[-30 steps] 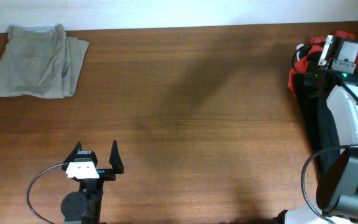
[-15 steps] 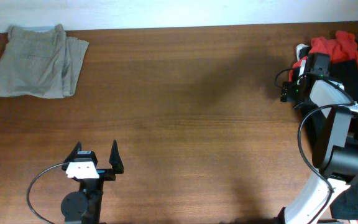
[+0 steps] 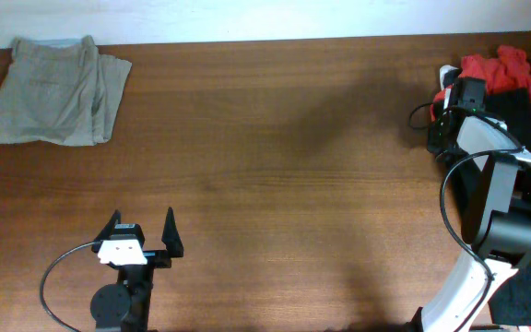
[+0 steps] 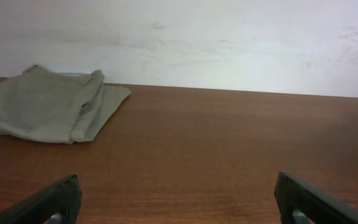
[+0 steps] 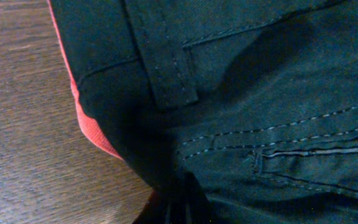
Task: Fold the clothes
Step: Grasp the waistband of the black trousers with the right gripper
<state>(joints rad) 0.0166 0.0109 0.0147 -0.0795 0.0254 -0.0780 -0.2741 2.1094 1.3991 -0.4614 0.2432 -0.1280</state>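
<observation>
A pile of red and black clothes lies at the table's right edge. My right gripper is at the pile's left edge. In the right wrist view its fingers are closed together on the edge of a black garment with stitched seams, and a red garment shows beneath it. A folded khaki garment lies at the far left corner and also shows in the left wrist view. My left gripper is open and empty near the front edge; in the left wrist view its jaws stand wide apart.
The wooden table spans the view, with a white wall behind its far edge. My right arm's base and a cable stand at the front right. My left arm's base sits at the front left.
My right gripper has moved from above the pile down to its left edge and now sits on the black garment. The left arm has not moved.
</observation>
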